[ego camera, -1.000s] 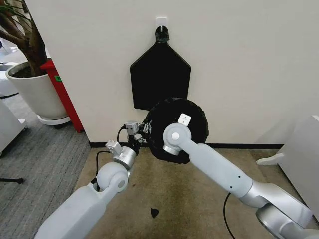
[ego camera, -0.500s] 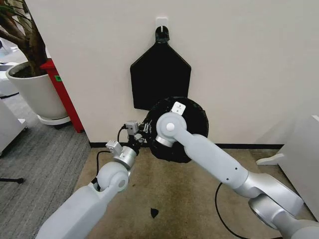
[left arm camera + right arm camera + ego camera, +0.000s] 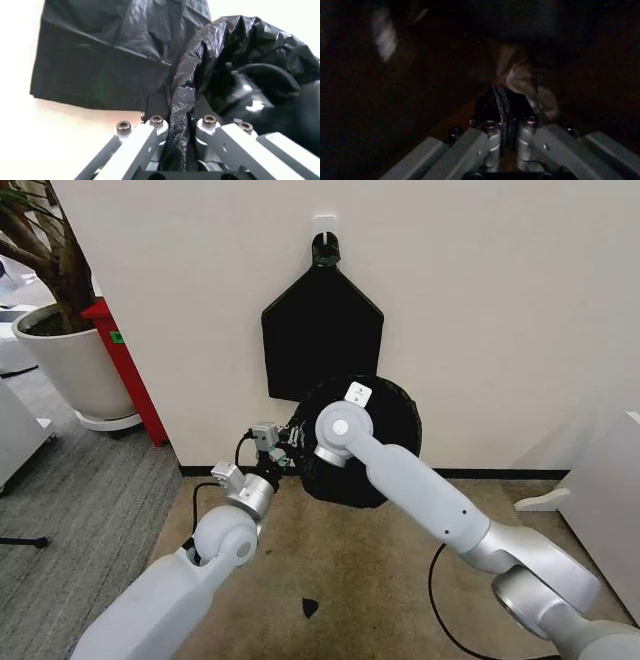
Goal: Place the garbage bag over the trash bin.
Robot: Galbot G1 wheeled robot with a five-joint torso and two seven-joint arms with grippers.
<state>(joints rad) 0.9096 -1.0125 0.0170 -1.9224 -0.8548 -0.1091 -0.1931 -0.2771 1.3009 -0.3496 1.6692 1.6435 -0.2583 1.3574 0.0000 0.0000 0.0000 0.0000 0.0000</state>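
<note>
The garbage bag (image 3: 390, 435) is a crinkled glossy black mass held up low against the wall, its mouth spread into a round shape. My left gripper (image 3: 289, 450) is at the bag's left edge. In the left wrist view, that gripper (image 3: 180, 122) is shut on a bunched fold of the bag (image 3: 235, 45). My right arm reaches into the bag from the front, its wrist (image 3: 340, 426) at the mouth. Inside the dark bag, my right gripper (image 3: 506, 110) is shut with a thin layer of film pinched between the fingers. The trash bin is hidden.
A flat black bundle (image 3: 322, 340) hangs from a wall hook just above the bag. A big white plant pot (image 3: 70, 365) and a red panel (image 3: 125, 370) stand at the left. A small black scrap (image 3: 310, 607) lies on the carpet. A white object (image 3: 610, 490) stands at the right.
My right wrist has moved up and to the left inside the bag's mouth, stretching the bag. The left gripper has kept its hold and its place.
</note>
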